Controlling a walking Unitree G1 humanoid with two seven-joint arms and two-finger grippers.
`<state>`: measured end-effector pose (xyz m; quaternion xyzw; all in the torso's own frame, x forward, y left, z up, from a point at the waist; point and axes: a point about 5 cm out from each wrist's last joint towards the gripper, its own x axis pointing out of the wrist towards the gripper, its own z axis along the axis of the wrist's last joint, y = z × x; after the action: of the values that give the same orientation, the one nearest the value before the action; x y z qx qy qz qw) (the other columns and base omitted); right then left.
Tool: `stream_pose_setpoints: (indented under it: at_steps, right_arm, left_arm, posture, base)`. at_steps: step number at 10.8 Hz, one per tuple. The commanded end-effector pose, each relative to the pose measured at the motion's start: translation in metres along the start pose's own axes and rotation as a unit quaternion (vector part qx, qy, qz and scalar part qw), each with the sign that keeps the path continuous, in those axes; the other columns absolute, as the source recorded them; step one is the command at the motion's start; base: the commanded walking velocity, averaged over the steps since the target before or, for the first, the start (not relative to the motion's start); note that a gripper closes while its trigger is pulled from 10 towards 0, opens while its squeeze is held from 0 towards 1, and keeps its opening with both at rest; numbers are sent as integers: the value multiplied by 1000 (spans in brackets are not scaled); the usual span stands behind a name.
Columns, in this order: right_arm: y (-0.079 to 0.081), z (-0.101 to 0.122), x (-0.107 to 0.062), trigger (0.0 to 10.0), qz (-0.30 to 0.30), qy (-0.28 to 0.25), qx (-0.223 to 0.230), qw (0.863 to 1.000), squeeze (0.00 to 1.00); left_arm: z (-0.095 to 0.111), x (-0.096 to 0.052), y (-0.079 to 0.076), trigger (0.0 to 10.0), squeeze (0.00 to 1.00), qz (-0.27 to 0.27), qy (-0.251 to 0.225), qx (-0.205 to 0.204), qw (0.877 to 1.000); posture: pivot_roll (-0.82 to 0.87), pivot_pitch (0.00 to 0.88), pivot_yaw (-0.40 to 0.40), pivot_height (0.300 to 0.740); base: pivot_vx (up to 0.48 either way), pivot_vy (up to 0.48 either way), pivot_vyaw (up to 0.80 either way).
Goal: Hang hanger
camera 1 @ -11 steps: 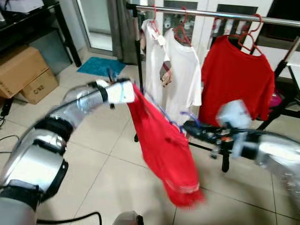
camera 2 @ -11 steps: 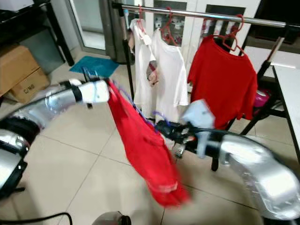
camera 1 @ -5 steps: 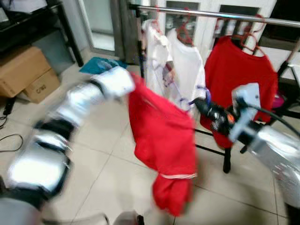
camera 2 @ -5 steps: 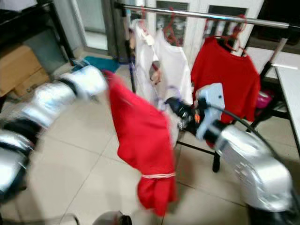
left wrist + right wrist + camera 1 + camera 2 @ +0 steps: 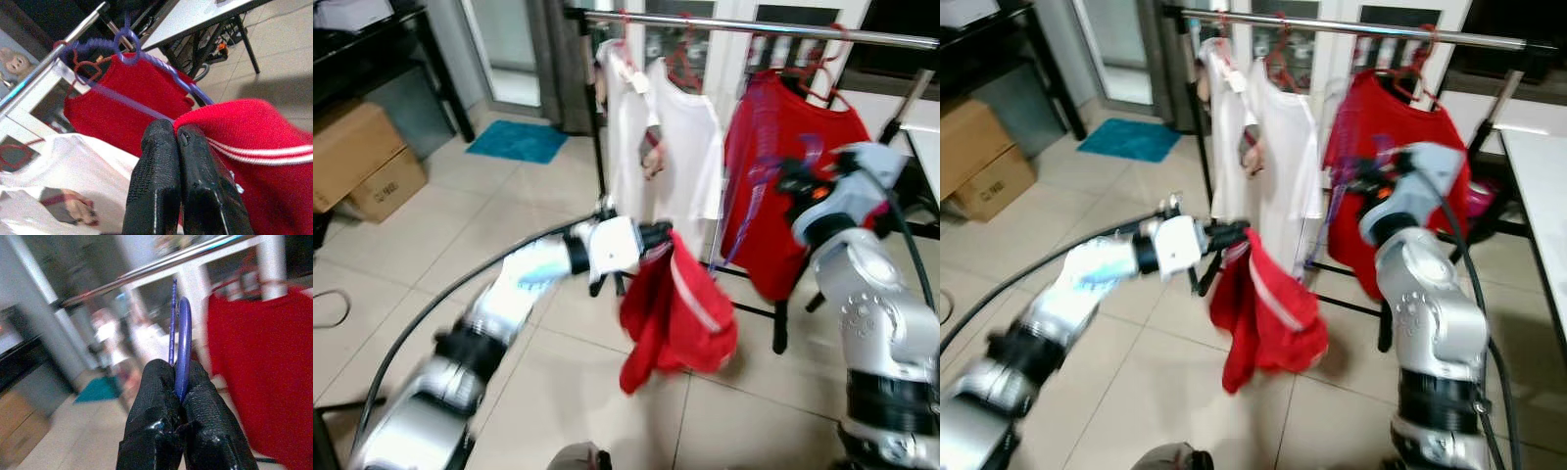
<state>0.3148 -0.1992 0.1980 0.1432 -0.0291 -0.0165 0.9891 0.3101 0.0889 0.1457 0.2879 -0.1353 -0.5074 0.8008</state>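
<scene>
Left tool at centre of the left eye view, fingers pressed together on the edge of a red garment with a white stripe (bunched and drooping below the pinch toward the tiled floor). Right tool raised in the right half of that frame, fingers clamped on the purple hanger, thin wire standing upright out of the pinch. From the left wrist view, purple hanger wire running from the red garment up to a looped hook near the upper left of the frame, close below the rail; whether hooked over or not, cannot tell.

Metal clothes rail across the top of the frame, well above the left tool. Hanging on it: two white shirts at upper centre, a red shirt on a red hanger at upper right, just behind the right tool. Cardboard boxes at left edge beside a dark shelf unit, a teal mat on the floor at upper left. Pale table at the right edge of the right eye view. Black cable curving along the left arm in the lower left.
</scene>
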Motion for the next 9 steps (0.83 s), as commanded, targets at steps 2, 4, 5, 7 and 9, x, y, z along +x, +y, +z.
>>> stream_pose_setpoints:
  at_steps: [2,4,5,7,9]
  right_arm:
    - [-12,-4,-4,10000,-24,-1,-93,995,0]
    - [-22,-9,-20,10000,-21,-4,-88,996,0]
    - [-27,-13,-25,10000,-24,4,-83,996,0]
    - [-29,-41,-49,10000,5,80,-123,989,0]
    - [-17,-67,-73,10000,16,129,-96,987,0]
  left_arm:
    - [-6,-30,3,0,0,116,31,-103,987]
    - [-13,-61,-4,0,0,176,62,-162,969]
    - [-14,-71,-11,0,0,180,69,-178,965]
    - [-20,-83,-18,10000,0,316,81,-328,887]
    - [-20,-77,-16,10000,0,354,84,-365,857]
  posture:
    - [84,24,82,740]
    - [89,34,80,740]
    - [88,38,77,740]
    - [78,39,63,740]
    - [76,39,42,740]
  base:
    - [0,0,0]
    - [0,0,0]
    - [0,0,0]
    - [0,0,0]
    - [0,0,-378]
